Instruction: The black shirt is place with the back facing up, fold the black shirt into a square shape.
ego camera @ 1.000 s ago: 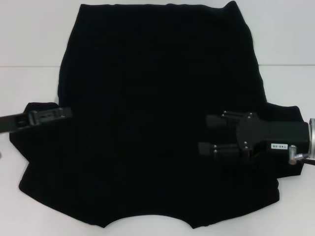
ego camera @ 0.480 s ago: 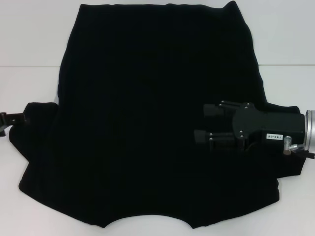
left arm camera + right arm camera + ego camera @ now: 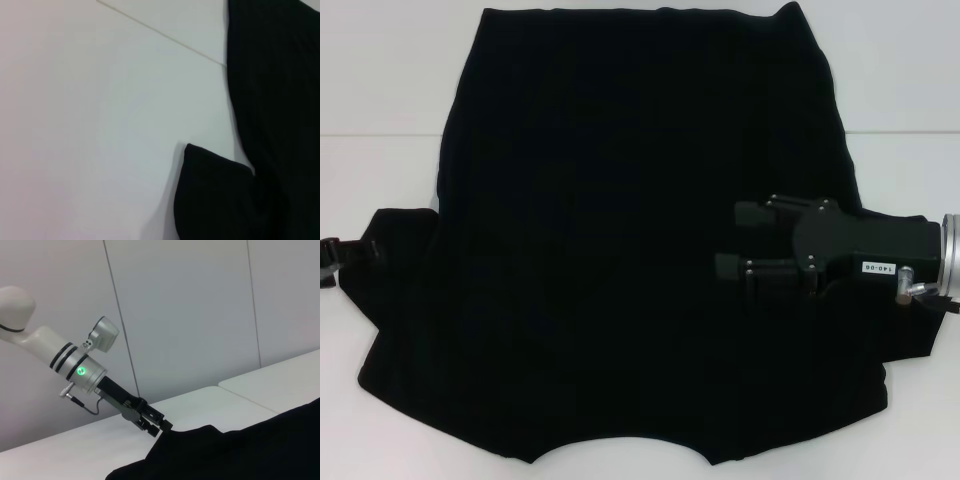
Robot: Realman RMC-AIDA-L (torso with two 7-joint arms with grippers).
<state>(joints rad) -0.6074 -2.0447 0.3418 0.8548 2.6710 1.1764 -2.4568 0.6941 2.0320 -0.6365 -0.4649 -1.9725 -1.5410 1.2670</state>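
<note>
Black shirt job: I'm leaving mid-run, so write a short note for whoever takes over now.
Left gripper: at the tip of the shirt's left sleeve; grip unclear.
Right gripper: open, holding nothing, over the shirt's right side near the sleeve.
Black shirt: spread flat on the white table, both sleeves out to the sides.
Done: no fold visible.
Left: fold in sleeves and sides, then fold up into a square.

1. The left gripper point(image 3: 162, 426) reaches down on its white arm point(image 3: 47, 347), a green light glowing at the wrist
2. Its tips sit at the edge of the black shirt point(image 3: 240, 452)
3. The shirt lies on a white table point(image 3: 65, 457), pale wall panels behind
</note>
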